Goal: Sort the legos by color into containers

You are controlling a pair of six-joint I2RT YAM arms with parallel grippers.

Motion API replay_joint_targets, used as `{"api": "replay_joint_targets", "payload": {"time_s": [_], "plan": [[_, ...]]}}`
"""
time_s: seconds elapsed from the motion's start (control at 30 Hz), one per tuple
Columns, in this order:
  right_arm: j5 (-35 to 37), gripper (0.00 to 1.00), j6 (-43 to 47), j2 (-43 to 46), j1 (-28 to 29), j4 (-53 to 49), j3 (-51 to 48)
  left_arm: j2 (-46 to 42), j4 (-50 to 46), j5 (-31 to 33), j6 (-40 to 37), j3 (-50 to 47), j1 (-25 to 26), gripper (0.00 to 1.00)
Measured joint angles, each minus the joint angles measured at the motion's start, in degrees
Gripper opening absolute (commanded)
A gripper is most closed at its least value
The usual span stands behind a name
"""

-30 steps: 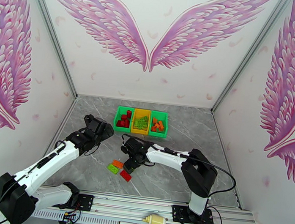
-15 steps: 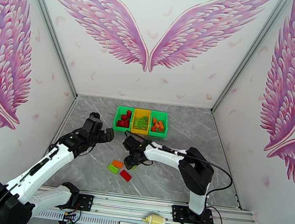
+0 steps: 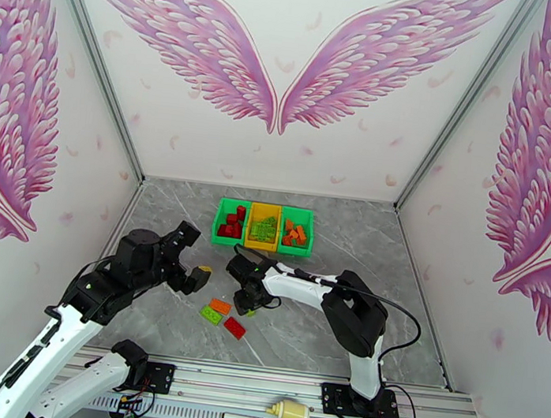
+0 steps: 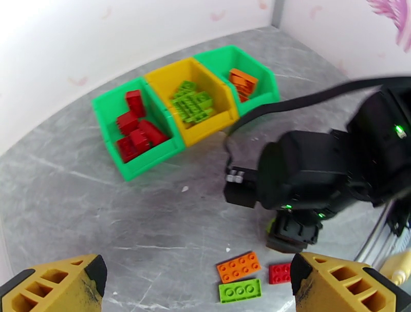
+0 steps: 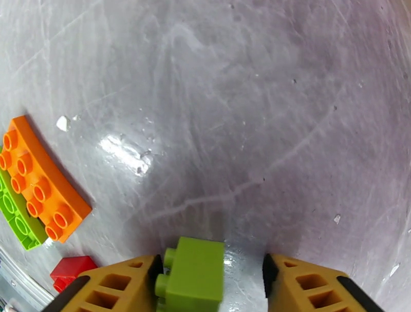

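Narrowing since before, right claw (image 5: 210, 267) brackets a lime lego (image 5: 195, 277), gap at one edge; left claw (image 4: 198, 285) hangs spread wide

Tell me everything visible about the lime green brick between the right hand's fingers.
The small lime green plastic brick has round studs on one side. It lies tipped over on the grey marble table, studs pointing sideways at one yellow finger of the right hand, about touching it. A gap separates it from the other finger.
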State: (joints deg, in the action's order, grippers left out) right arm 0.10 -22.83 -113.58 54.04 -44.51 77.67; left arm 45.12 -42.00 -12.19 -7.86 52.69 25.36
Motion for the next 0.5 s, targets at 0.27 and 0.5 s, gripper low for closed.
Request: {"api": "replay_joint_targets", "payload": {"time_s": [0.27,0.5], "plan": [[0.8,0.21,-1.5,0.0,0.0,-0.3,0.2,-0.3,0.3,-8.3,-3.8,-4.1,0.0,0.99],[1.1,0.2,-3.2,0.2,-0.3,-0.3,0.2,-0.8,3.1,-12.7,-4.6,-5.8,0.0,0.99]]}}
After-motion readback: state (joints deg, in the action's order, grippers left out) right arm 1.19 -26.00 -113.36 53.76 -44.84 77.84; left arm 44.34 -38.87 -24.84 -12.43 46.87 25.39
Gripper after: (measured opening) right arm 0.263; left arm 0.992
